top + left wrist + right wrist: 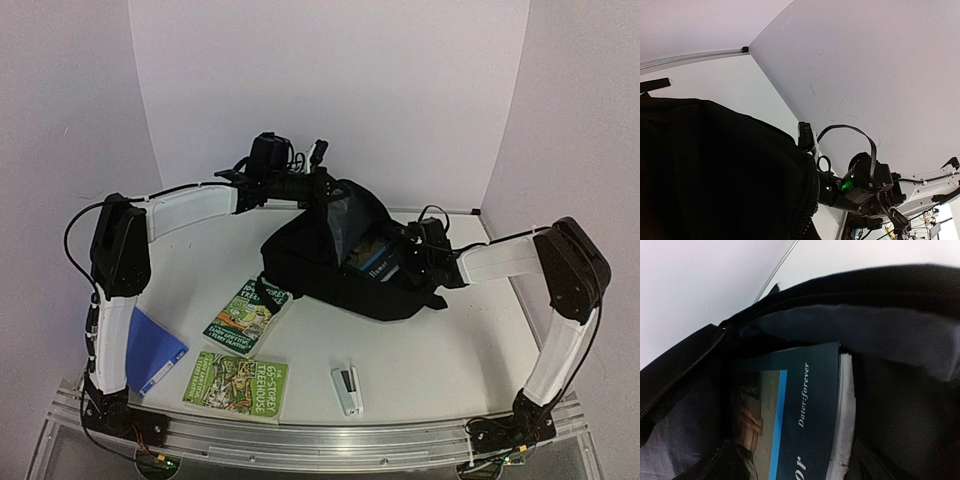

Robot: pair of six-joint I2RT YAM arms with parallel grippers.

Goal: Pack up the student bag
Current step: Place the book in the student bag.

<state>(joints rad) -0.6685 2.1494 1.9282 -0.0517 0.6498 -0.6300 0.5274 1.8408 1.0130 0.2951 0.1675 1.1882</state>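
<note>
The large black fabric backpack (330, 280) lies mid-table, flap pinched up by the closed left gripper (324, 192), while the right gripper (402, 258), opening unclear, faces a dark-blue book (807, 415) inside, a green paperback (246, 316) nearby.

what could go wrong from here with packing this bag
1. The left gripper pinches the student bag's rim up; if the fabric slips, the mouth may drop onto the right gripper.
2. The dark-blue book sits near the opening, so the right arm pulling out could drag it back.
3. A green book lies right at the bag's edge; a shifting bag could shove it.
</note>
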